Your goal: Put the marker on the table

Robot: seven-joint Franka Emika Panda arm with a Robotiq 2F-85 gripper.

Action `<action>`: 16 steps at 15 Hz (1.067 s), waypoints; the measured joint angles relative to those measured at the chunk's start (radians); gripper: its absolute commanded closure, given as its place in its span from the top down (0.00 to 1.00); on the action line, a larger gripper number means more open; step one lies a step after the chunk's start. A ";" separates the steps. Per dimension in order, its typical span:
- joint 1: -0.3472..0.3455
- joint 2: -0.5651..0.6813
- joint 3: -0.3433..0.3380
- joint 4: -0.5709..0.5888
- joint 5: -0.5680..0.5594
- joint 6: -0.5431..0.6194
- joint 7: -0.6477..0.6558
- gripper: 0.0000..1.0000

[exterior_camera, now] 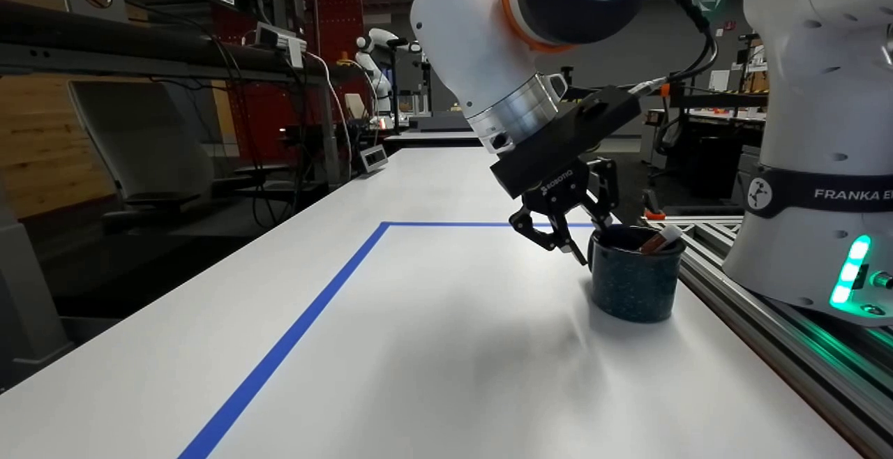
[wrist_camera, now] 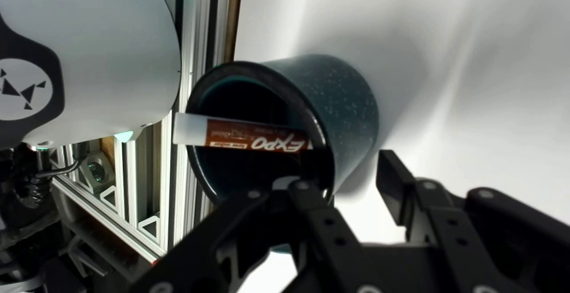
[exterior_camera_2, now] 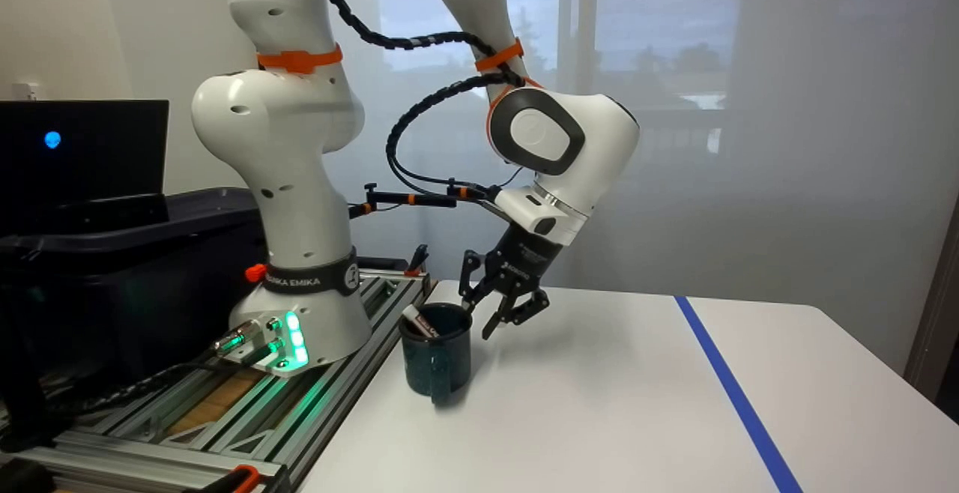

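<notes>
The marker [exterior_camera: 656, 241] has a brown EXPO label and a white end. It leans inside the dark blue-grey cup [exterior_camera: 636, 286], its white end sticking out over the rim; it shows in an exterior view [exterior_camera_2: 424, 325] and the wrist view [wrist_camera: 254, 136]. Its lower end is hidden. The cup stands upright on the white table [exterior_camera: 432, 333]. My gripper [exterior_camera_2: 478, 321] is tilted at the cup's rim, on the side away from the white end. In the wrist view, my gripper [wrist_camera: 352, 166] is open: one finger reaches over the rim into the cup, the other is outside, apart from the wall.
The cup stands near the table edge, beside the grey metal rail [exterior_camera_2: 322, 410] and the robot's base [exterior_camera: 816, 257]. The cup's handle [exterior_camera_2: 440, 377] is on the side near the gripper. Blue tape [exterior_camera: 300, 330] marks the table.
</notes>
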 measured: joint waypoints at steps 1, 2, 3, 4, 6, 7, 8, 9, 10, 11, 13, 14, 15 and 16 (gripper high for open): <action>0.001 0.000 0.000 0.000 -0.002 0.000 0.001 0.30; 0.002 0.000 0.000 0.000 -0.003 0.003 0.003 0.26; 0.002 0.000 0.000 0.000 -0.005 0.005 0.004 0.19; 0.002 -0.001 -0.001 0.001 -0.007 0.005 0.007 0.22; 0.002 -0.001 -0.003 0.003 -0.015 0.008 0.015 0.21; 0.002 -0.002 -0.006 0.005 -0.023 0.008 0.022 0.20; 0.002 -0.003 -0.009 0.007 -0.029 0.009 0.028 0.19; 0.001 -0.004 -0.013 0.007 -0.038 0.011 0.033 0.19; 0.001 -0.007 -0.017 0.006 -0.045 0.013 0.038 0.21; 0.001 -0.009 -0.020 0.006 -0.052 0.018 0.043 0.23; 0.001 -0.014 -0.026 0.006 -0.066 0.021 0.050 0.22; 0.000 -0.018 -0.027 0.006 -0.073 0.022 0.054 0.20; 0.000 -0.021 -0.028 0.006 -0.080 0.022 0.059 0.21; 0.000 -0.025 -0.028 0.006 -0.085 0.022 0.063 0.20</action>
